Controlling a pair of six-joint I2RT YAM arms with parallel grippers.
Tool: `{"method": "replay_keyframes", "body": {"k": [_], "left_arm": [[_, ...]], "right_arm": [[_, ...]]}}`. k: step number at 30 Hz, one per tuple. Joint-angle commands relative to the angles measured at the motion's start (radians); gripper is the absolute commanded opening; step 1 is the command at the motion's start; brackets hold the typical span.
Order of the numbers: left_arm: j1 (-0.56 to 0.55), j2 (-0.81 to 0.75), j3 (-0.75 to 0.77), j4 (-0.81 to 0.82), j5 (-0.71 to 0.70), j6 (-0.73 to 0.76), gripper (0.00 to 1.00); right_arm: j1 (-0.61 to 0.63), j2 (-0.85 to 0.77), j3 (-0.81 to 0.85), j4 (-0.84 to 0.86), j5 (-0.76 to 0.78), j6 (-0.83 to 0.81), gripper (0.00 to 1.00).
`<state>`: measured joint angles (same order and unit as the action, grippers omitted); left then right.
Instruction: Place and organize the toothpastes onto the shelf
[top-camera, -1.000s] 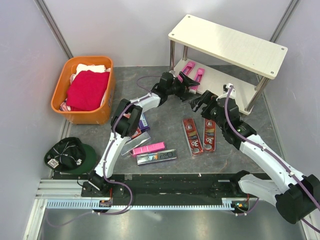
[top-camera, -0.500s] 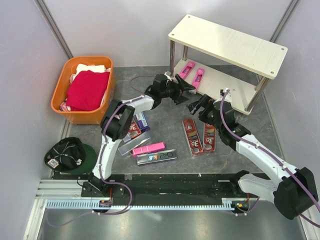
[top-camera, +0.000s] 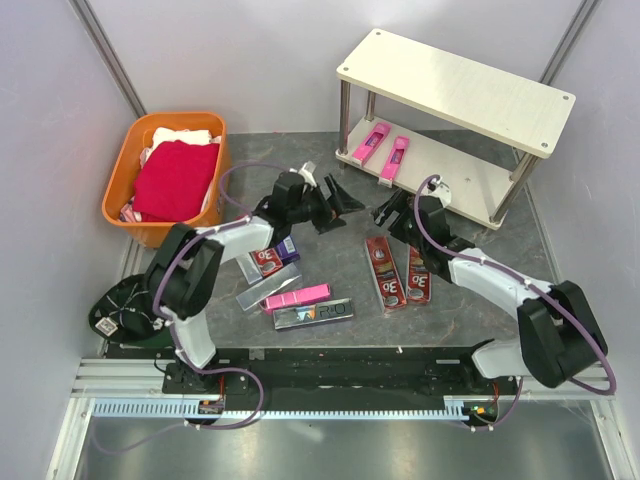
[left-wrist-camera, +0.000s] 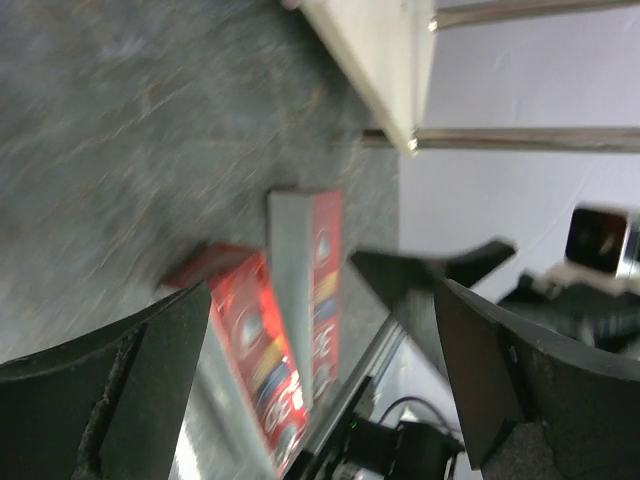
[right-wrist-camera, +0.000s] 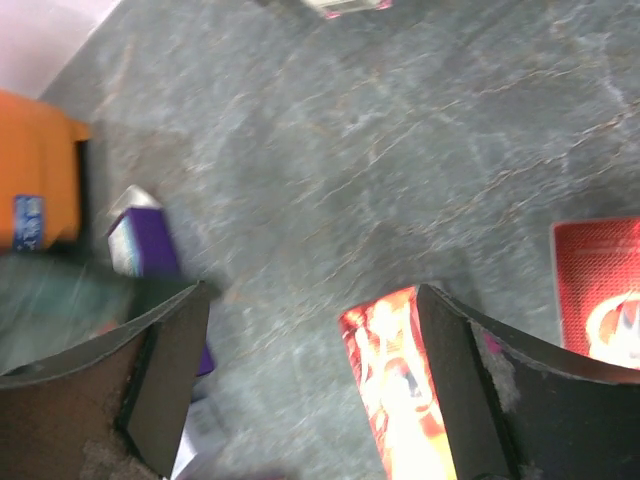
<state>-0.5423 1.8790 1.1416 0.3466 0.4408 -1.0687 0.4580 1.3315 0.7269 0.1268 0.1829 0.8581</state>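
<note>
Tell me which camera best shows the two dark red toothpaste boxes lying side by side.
Top external: both dark red cartons lie whole on the table, side by side, with their lettering visible. The left wrist view shows them blurred and foreshortened. The right wrist view catches only their ends.

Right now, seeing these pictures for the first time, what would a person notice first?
The orange basket at the far left stands out, holding a red cloth. Two pink cartons lie on the lower board of the shelf; two dark red cartons lie on the table.
</note>
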Motion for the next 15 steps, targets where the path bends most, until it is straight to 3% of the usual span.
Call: {"method": "replay_keyframes", "body": {"k": [1, 8, 15], "left_arm": [[0.005, -0.225, -0.133, -0.026, -0.060, 0.160, 1.00], [0.005, -0.463, -0.328, -0.170, -0.149, 0.260, 1.00], [0.005, -0.570, -0.425, -0.227, -0.180, 0.292, 1.00]], "right_arm": [[-0.022, 0.060, 0.060, 0.108, 0.052, -0.022, 0.90], [-0.071, 0.115, 0.037, 0.249, 0.036, 0.016, 0.88], [-0.148, 0.202, 0.074, 0.301, 0.003, 0.039, 0.87]]}}
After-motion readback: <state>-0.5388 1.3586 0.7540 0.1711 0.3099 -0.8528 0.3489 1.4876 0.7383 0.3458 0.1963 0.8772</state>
